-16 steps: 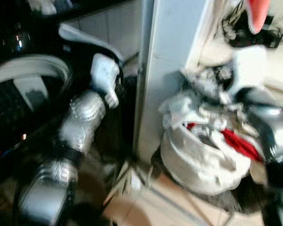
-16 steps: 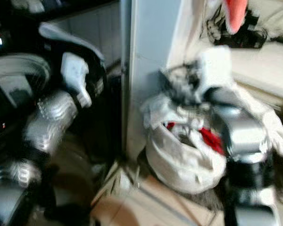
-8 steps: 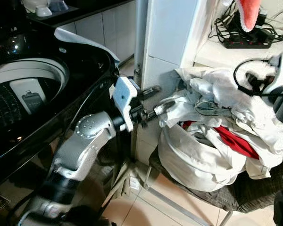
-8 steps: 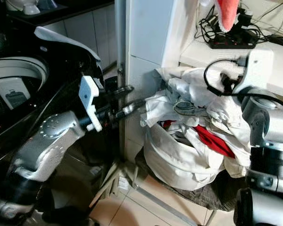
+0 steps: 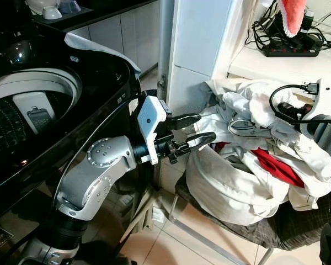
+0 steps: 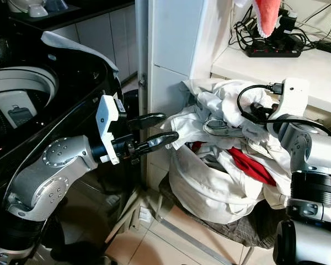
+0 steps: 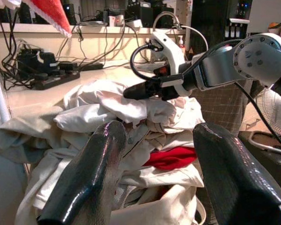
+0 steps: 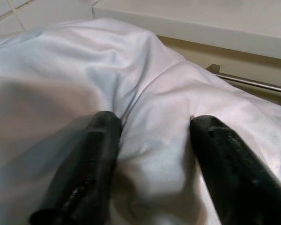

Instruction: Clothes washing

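While the washing machine (image 5: 27, 105) stands open at the robot's left, its drum showing dark and with no clothes visible in the part that can be seen, the laundry job looks barely begun. Nearly all the wash sits heaped in a white laundry bag (image 5: 231, 187) on a low stand beside a pale cabinet (image 5: 198, 49), just to the right of the machine. White clothes (image 5: 265, 110) spill over the bag's rim, and a red garment (image 5: 276, 165) shows between the folds.

Reaching across from the machine's side, the left claw (image 5: 196, 128) hangs at the near edge of the heap with its two black fingers spread wide and nothing between them; whether a fingertip touches the cloth cannot be told. From its wrist camera the pile lies directly ahead. On the far side of the heap, the right claw (image 8: 154, 173) is pressed into white fabric with its fingers apart, cloth bulging between them, not yet pinched closed.

A power strip (image 5: 289, 51) and tangled cables rest on the counter (image 6: 298, 61) behind the bag.

Judged from this, no load has been moved: gripping a garment, lifting it clear and carrying it to the drum all remain.
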Controlling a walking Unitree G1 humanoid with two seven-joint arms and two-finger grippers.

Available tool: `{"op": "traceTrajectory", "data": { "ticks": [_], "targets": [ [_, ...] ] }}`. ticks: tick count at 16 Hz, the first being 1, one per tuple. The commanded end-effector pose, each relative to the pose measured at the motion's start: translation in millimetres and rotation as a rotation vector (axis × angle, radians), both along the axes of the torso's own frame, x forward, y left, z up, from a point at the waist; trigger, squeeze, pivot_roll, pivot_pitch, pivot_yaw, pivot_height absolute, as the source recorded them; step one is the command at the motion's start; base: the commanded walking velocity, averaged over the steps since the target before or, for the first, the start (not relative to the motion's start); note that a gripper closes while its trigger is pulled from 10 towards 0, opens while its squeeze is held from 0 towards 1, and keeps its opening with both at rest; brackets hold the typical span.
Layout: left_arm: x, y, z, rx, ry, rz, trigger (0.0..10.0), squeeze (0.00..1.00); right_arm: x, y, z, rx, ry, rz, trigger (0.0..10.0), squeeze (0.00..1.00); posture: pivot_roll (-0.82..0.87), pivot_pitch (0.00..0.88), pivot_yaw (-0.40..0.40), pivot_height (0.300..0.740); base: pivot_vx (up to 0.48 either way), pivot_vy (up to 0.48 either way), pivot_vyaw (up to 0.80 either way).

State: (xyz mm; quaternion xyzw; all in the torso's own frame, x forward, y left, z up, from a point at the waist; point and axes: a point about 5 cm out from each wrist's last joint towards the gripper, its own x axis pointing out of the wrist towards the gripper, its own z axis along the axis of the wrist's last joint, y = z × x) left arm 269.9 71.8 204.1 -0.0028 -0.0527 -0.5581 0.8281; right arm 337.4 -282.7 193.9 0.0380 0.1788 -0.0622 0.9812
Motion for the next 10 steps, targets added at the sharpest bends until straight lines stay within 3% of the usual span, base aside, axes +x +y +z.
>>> {"op": "traceTrajectory", "data": {
  "ticks": [1,6,10],
  "targets": [
    [-2.6,-0.6,3.3,0.008,-0.011,-0.006,10.0,0.00,-1.1,-1.2,-4.2,0.023,0.012,0.006,0.0,0.00,-0.04,0.000,-0.036,0.740,0.000,0.000,0.00],
    [-7.2,-2.0,8.8,-0.041,0.008,-0.053,10.0,0.00,-2.8,2.0,-7.9,0.050,0.013,0.009,0.0,0.00,-0.05,0.000,-0.031,0.740,0.000,0.000,0.00],
    [-6.9,-1.7,8.6,-0.025,0.006,-0.058,10.0,0.00,-3.0,2.2,-5.3,0.061,-0.003,0.002,0.0,0.00,-0.05,0.000,-0.030,0.740,0.000,0.000,0.00]
  ]
}}
